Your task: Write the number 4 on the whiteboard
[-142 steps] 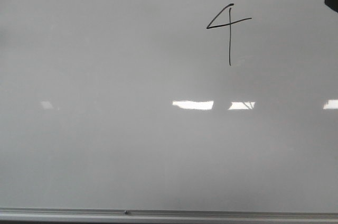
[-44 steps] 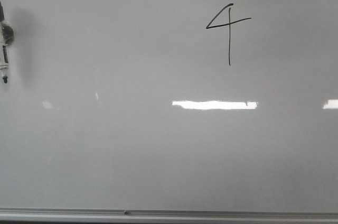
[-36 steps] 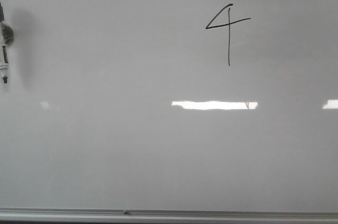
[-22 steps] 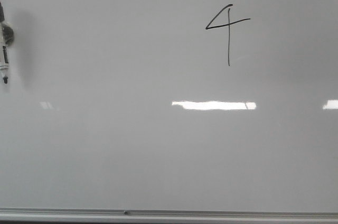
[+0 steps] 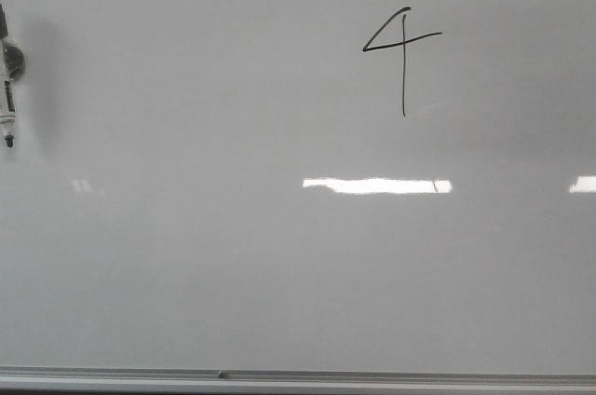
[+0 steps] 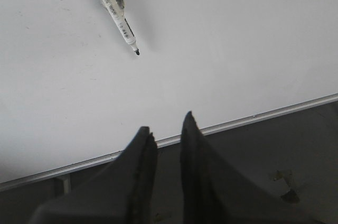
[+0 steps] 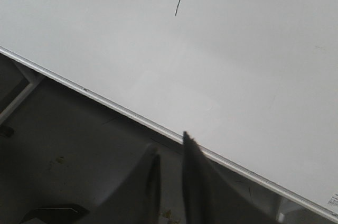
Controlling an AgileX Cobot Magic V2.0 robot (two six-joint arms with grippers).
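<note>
Listing: number 4 (image 5: 402, 52), fully drawn, upper right of whiteboard (image 5: 233, 255). Marker (image 5: 8, 97) at board's far left edge. Our left gripper (image 6: 165, 138) and right gripper (image 7: 170, 156) nearly closed, empty. We judge nothing remains.

Hand-drawn "4" (image 5: 402, 50) on whiteboard (image 5: 233, 255)

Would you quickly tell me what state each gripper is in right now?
Left gripper: nearly closed, holding nothing.
Right gripper: nearly closed, holding nothing.
</note>
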